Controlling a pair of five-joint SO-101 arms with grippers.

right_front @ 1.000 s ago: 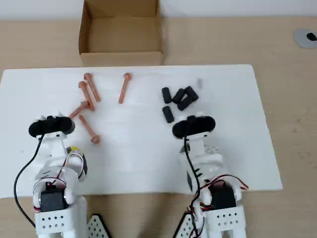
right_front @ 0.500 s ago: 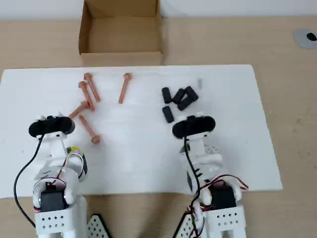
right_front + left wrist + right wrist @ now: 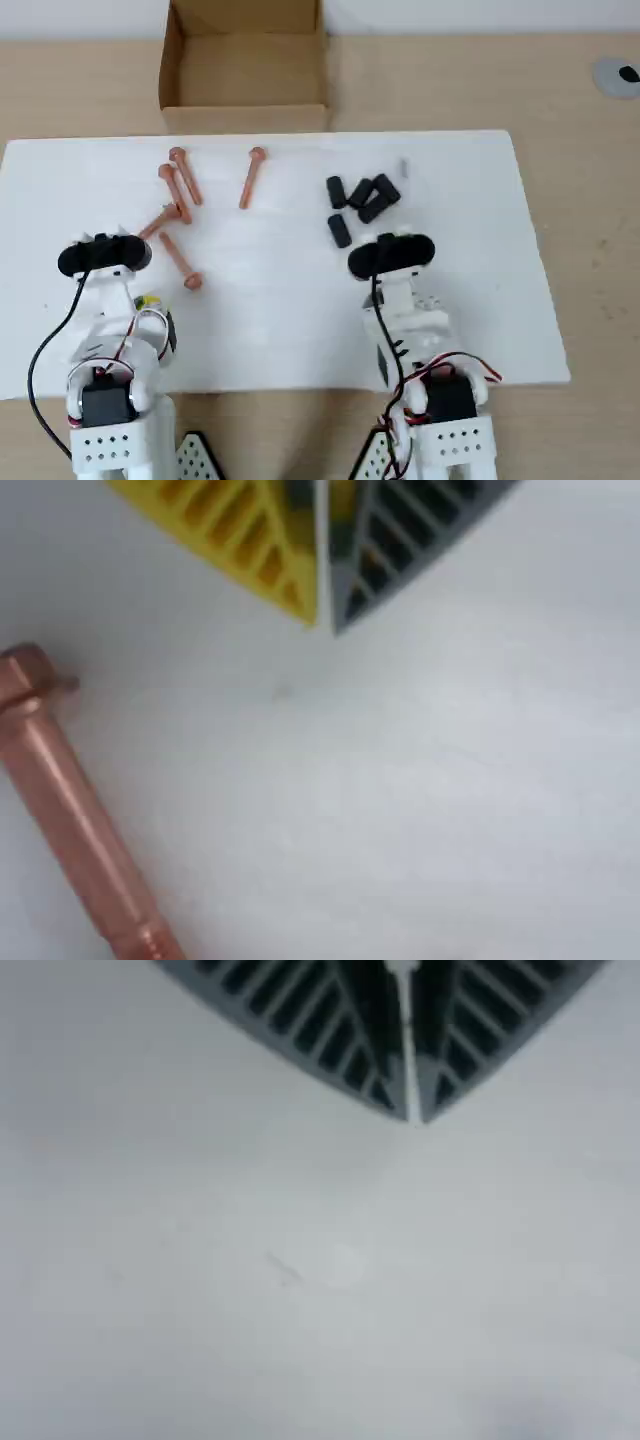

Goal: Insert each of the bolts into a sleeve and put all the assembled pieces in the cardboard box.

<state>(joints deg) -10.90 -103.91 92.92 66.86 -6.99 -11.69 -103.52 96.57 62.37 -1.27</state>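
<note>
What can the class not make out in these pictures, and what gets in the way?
- High view: cardboard box, far wall cut off by the top edge.
- High view: angled bolt, one end tucked under the left arm's black housing.
- Left wrist view: bolt, shank end cut off by the lower edge.
- High view: sleeves, bores too small to see.

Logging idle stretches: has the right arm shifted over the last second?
No. The right arm keeps the same spot just short of the black sleeves.
</note>
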